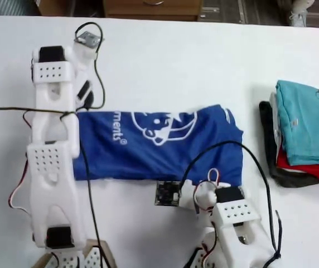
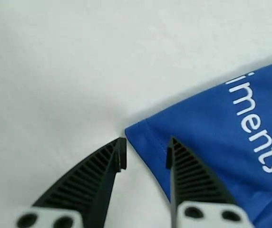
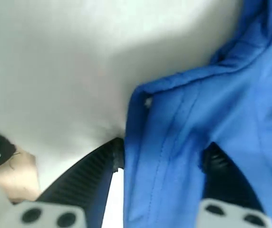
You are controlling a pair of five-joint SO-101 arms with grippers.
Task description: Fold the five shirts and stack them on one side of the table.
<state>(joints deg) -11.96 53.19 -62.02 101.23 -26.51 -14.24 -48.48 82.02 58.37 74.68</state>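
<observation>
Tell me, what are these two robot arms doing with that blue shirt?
The blue shirt lies folded into a long strip on the table. The left claw is open over one corner of it. The right claw is open around another part of its edge. Other folded shirts sit stacked at the table's side, teal on top.

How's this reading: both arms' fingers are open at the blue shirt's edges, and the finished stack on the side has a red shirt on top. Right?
Not quite. The high view shows the teal shirt on top of the stack, with the red shirt beneath it. The rest stands: the left fingers and the right fingers are open at edges of the blue shirt.
</observation>
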